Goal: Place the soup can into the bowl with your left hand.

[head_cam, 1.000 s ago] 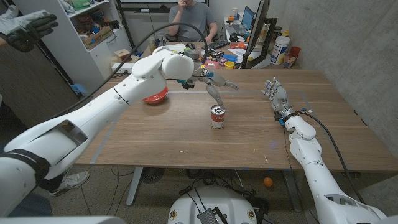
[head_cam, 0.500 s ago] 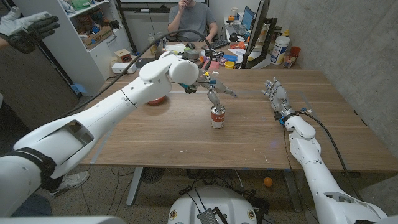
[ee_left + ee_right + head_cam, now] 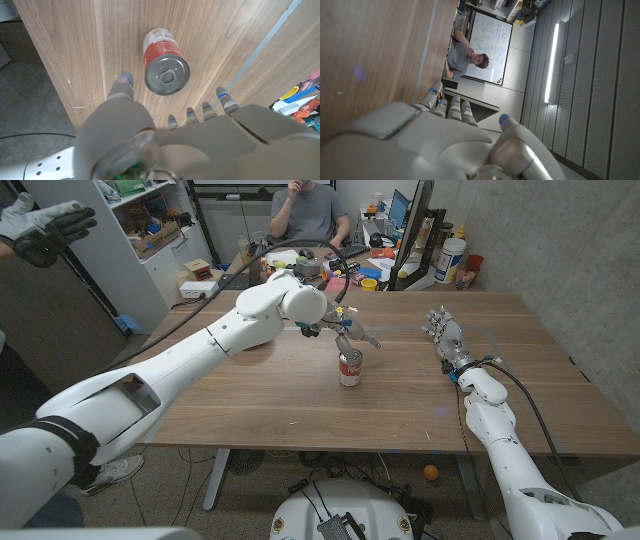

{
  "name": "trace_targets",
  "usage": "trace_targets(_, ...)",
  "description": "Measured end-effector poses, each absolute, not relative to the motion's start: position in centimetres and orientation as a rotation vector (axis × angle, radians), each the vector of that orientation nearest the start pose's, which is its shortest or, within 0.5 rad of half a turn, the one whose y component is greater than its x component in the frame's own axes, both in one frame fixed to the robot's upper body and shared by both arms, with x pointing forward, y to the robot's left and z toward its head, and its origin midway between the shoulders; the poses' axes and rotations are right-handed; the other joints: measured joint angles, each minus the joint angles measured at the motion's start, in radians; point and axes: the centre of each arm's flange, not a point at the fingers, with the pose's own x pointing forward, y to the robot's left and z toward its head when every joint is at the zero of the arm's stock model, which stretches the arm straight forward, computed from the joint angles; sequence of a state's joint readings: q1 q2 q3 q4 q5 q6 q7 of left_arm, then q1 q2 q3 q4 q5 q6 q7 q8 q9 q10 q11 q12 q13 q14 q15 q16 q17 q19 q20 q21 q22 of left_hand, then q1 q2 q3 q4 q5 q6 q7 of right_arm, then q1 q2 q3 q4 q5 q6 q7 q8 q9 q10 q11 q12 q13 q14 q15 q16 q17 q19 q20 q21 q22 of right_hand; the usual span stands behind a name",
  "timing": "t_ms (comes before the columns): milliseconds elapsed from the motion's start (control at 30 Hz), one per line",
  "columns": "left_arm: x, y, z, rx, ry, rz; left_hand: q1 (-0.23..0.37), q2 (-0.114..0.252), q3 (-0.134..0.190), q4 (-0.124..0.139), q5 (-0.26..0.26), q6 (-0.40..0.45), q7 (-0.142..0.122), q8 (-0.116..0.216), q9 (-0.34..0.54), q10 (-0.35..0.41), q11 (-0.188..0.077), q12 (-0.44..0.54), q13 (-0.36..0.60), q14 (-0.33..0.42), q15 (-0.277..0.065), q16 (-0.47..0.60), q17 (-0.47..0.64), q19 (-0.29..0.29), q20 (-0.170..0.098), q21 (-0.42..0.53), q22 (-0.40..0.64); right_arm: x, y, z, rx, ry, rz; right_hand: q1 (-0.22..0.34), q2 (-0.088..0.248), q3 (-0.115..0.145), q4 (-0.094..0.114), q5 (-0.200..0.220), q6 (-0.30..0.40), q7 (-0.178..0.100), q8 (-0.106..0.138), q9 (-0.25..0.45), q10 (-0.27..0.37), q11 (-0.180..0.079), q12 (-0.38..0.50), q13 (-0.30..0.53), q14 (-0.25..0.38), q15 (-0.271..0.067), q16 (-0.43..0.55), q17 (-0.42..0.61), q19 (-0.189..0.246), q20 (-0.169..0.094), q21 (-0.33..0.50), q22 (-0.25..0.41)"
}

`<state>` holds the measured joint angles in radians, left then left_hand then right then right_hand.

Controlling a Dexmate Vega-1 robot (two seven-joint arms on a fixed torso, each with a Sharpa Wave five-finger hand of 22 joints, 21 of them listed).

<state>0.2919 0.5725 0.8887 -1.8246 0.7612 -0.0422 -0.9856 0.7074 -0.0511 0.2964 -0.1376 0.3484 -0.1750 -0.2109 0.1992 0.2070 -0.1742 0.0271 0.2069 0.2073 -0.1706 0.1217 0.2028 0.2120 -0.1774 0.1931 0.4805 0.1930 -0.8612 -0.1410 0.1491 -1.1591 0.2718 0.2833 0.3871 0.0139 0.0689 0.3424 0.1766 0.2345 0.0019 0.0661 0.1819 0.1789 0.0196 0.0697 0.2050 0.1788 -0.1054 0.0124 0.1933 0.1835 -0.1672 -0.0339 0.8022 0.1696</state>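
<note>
The soup can [image 3: 350, 367], red and white with a silver lid, stands upright near the middle of the wooden table [image 3: 300, 400]. My left hand [image 3: 345, 334] hovers just above it, fingers spread, holding nothing. In the left wrist view the can [image 3: 165, 62] is seen from above, its pull-tab lid framed between the spread fingertips [image 3: 124, 80] of my left hand [image 3: 165, 145]; no contact is visible. My right hand [image 3: 443, 333] stands near the table's right side with its fingers apart and empty; the right wrist view shows its palm side.
A person [image 3: 305, 210] sits behind the table's far edge. Small clutter [image 3: 350, 275] and a white canister [image 3: 450, 259] lie along the back. A shelf unit [image 3: 150, 230] stands at back left, with a black-gloved hand [image 3: 50, 225] at the picture's top left.
My left arm has moved down, bringing the hand from higher above the can to right over its lid. The forearm now covers the red bowl. The right hand stayed put.
</note>
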Motion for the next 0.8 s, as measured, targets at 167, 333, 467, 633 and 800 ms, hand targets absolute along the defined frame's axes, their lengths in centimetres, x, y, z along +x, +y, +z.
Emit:
trace_targets(167, 54.9, 3.0, 8.3, 2.166, -0.472, -0.675, 0.004, 0.004, -0.004, 0.004, 0.0, 0.0, 0.0, -0.007, 0.0, 0.0, 0.0, 0.0, 0.001, 0.0, 0.0, 0.0, 0.0, 0.0, 0.0, -0.007, 0.005, 65.8, -33.2, -4.9, 0.085, -0.642, 0.182, 0.0, 0.0, 0.0, 0.0, 0.0, 0.0, 0.0, 0.0, 0.0, 0.0, 0.0, 0.0, 0.0, 0.0, 0.0, 0.0, 0.0, 0.0, 0.0, -0.001, 0.0)
trace_targets(333, 55.1, 2.8, 7.8, 2.179, -0.46, -0.682, 0.008, 0.008, -0.004, 0.004, 0.0, 0.0, 0.0, -0.011, 0.0, 0.0, 0.0, 0.0, 0.005, 0.0, 0.0, 0.0, 0.0, 0.0, 0.0, -0.007, 0.005, 65.8, -33.2, -4.9, 0.085, -0.641, 0.182, 0.0, 0.0, 0.0, 0.0, 0.0, 0.0, 0.0, 0.0, 0.0, 0.0, 0.0, 0.0, 0.0, 0.0, 0.0, 0.0, 0.0, 0.0, 0.0, -0.001, 0.0)
trace_targets(467, 55.4, 2.7, 7.2, 2.197, -0.443, -0.683, 0.008, 0.008, -0.008, 0.008, 0.0, 0.0, 0.0, -0.015, 0.005, 0.005, 0.006, 0.0, 0.005, 0.0, 0.0, 0.0, 0.003, 0.0, 0.0, -0.007, 0.005, 65.8, -33.4, -5.0, 0.086, -0.639, 0.181, 0.0, 0.0, 0.0, 0.0, 0.0, 0.0, 0.0, 0.0, 0.0, 0.0, 0.0, 0.0, 0.0, 0.0, 0.0, 0.0, 0.0, 0.0, 0.0, -0.001, 0.0)
trace_targets(633, 55.6, 2.6, 6.5, 2.212, -0.429, -0.689, 0.017, 0.017, -0.009, 0.009, 0.0, 0.0, 0.0, -0.018, 0.005, 0.0, 0.011, 0.0, 0.005, -0.002, 0.008, 0.0, 0.005, 0.006, 0.005, -0.007, 0.005, 65.9, -33.5, -5.0, 0.088, -0.637, 0.181, 0.0, 0.0, 0.0, 0.0, 0.0, 0.0, 0.0, 0.0, 0.0, 0.0, 0.0, 0.0, 0.0, 0.0, 0.0, 0.0, 0.0, 0.0, 0.0, -0.001, 0.0)
trace_targets(800, 55.8, 2.6, 6.0, 2.221, -0.418, -0.692, 0.033, 0.033, -0.014, 0.014, 0.0, 0.0, 0.0, -0.014, 0.007, 0.004, 0.015, 0.006, 0.009, -0.001, 0.009, 0.024, 0.009, 0.004, -0.004, 0.004, 0.005, 65.9, -33.6, -5.1, 0.088, -0.637, 0.18, 0.0, 0.0, 0.0, 0.0, 0.0, 0.0, 0.0, 0.0, 0.0, 0.0, 0.0, 0.0, 0.0, 0.0, 0.0, 0.0, 0.0, 0.0, 0.0, -0.007, 0.0)
